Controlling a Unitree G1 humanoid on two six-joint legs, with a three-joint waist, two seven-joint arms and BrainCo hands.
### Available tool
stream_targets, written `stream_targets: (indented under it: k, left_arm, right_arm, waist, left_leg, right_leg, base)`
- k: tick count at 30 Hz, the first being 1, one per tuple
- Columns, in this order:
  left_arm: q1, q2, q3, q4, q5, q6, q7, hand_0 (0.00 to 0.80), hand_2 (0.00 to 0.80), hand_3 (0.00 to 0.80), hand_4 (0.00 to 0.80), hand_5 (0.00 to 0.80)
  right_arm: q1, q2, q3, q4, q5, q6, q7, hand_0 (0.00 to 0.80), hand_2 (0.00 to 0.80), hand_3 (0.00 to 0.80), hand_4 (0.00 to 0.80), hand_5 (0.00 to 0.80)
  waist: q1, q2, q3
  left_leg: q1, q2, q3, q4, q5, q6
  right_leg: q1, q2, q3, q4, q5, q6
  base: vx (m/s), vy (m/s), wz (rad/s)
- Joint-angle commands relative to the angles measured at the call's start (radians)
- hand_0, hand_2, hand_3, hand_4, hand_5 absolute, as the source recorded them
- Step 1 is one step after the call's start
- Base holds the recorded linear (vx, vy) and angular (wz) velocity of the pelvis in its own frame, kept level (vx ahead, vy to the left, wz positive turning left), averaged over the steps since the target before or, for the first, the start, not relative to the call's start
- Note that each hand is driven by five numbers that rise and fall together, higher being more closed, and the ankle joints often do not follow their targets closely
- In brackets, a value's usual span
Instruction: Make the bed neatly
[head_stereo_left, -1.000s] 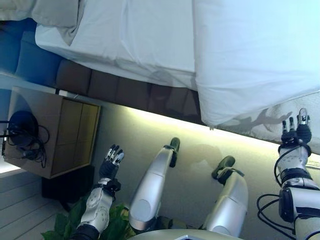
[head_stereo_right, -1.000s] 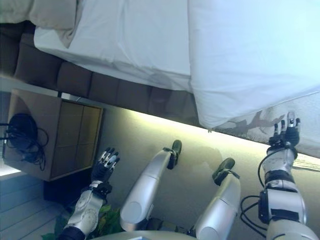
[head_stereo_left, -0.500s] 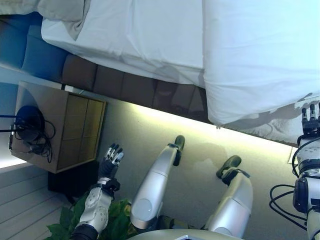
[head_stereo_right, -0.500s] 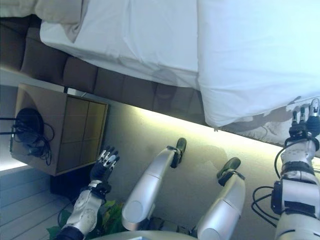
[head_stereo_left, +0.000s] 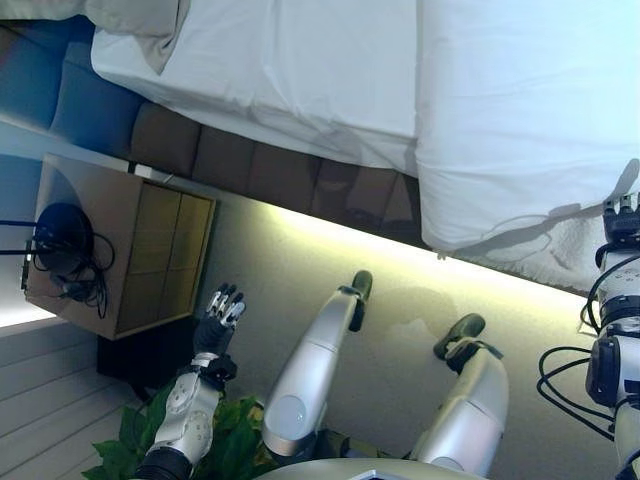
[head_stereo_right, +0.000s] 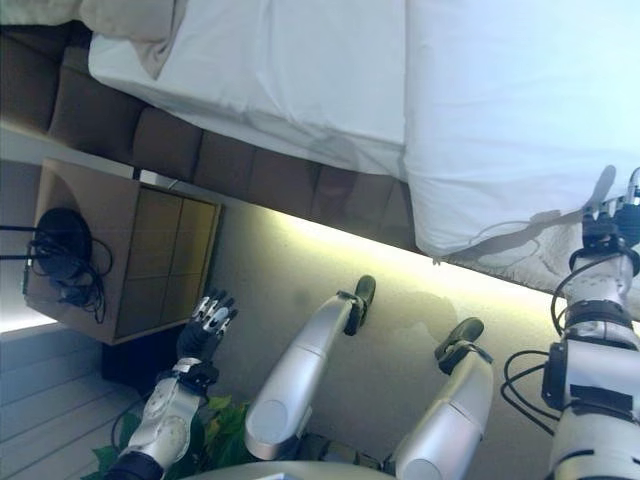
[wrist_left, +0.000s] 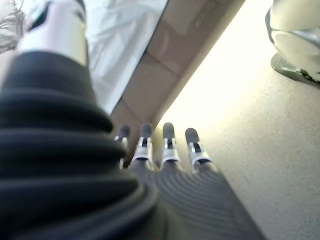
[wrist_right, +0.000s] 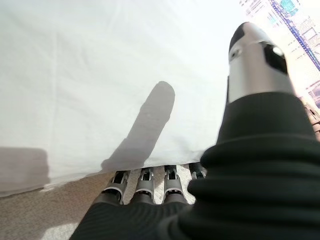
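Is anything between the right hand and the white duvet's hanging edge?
Nothing visible. The right hand is raised right at the duvet edge, its fingers pointing up at the hem with no object in between.

— What's on the bed (head_stereo_left: 250, 180)?
— A white sheet (head_stereo_left: 290, 70) over the mattress, a white duvet (head_stereo_left: 520, 110) on the sheet, its edge hanging over the bed's side, and a beige pillow (head_stereo_left: 135, 20) at the sheet's far corner.
— Beside the bed?
— A wooden nightstand (head_stereo_left: 130, 255) on the floor (head_stereo_left: 400, 290).
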Motion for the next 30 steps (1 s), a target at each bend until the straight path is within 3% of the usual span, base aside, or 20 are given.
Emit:
stream_targets:
  k: [1,2,3,16,24,30]
  left_arm:
    - [0.037,0.032,-0.003,-0.024,-0.014,-0.063,-0.014,0.000,0.000,0.000,0.000,0.000]
    - [0.034,0.032,-0.007,-0.025,-0.014,-0.067,-0.012,0.000,0.000,0.000,0.000,0.000]
    - [0.033,0.033,-0.011,-0.027,-0.013,-0.069,-0.009,0.000,0.000,0.000,0.000,0.000]
    - [0.036,0.034,0.001,-0.052,-0.034,-0.052,0.007,0.000,0.000,0.000,0.000,0.000]
    - [0.032,0.029,-0.006,-0.076,-0.023,-0.024,0.038,0.000,0.000,0.000,0.000,0.000]
    - [0.032,0.016,0.004,-0.079,-0.019,0.005,0.038,0.000,0.000,0.000,0.000,0.000]
  right_arm:
    - [-0.052,-0.096,0.047,-0.032,0.020,-0.005,0.039,0.301,0.301,0.301,0.301,0.301]
    - [-0.058,-0.094,0.055,-0.037,0.012,-0.005,0.037,0.678,0.678,0.678,0.678,0.678]
    - [-0.065,-0.092,0.062,-0.042,0.003,-0.005,0.031,0.800,0.800,0.800,0.800,0.800]
    - [-0.031,-0.041,0.104,-0.105,-0.123,0.005,0.085,0.800,0.800,0.800,0.800,0.800]
    - [-0.052,0.078,0.176,-0.231,-0.188,0.037,0.048,0.800,0.800,0.800,0.800,0.800]
    - [-0.070,0.185,0.302,-0.328,-0.396,0.065,-0.013,0.800,0.800,0.800,0.800,0.800]
  waist:
    - [0.006,0.039,0.030]
    - [0.007,0.039,0.030]
    - [0.007,0.038,0.030]
    - [0.004,0.035,0.028]
    - [0.024,0.043,-0.008]
    - [0.050,0.049,-0.050]
  left_leg:
    - [0.046,0.020,-0.060,-0.140,0.112,-0.085]
    - [0.046,0.022,-0.057,-0.141,0.112,-0.085]
    - [0.047,0.023,-0.056,-0.141,0.112,-0.085]
    - [0.098,0.025,-0.049,-0.172,0.120,-0.087]
    - [0.150,0.007,-0.052,-0.211,0.130,-0.083]
    - [0.208,-0.009,-0.067,-0.268,0.155,-0.085]
  right_leg:
    - [-0.008,-0.015,0.025,0.075,0.080,0.034]
    - [-0.007,-0.017,0.022,0.073,0.080,0.034]
    - [-0.006,-0.018,0.021,0.072,0.081,0.034]
    - [0.041,-0.026,0.017,0.051,0.102,0.035]
    - [0.088,-0.041,0.017,0.033,0.126,0.035]
    - [0.139,-0.054,0.008,-0.002,0.141,0.030]
  base:
    - [0.000,0.000,0.00]
    - [0.000,0.000,0.00]
    - [0.000,0.000,0.00]
    - [-0.006,0.025,0.01]
    - [0.002,0.072,0.08]
    - [0.033,0.095,0.21]
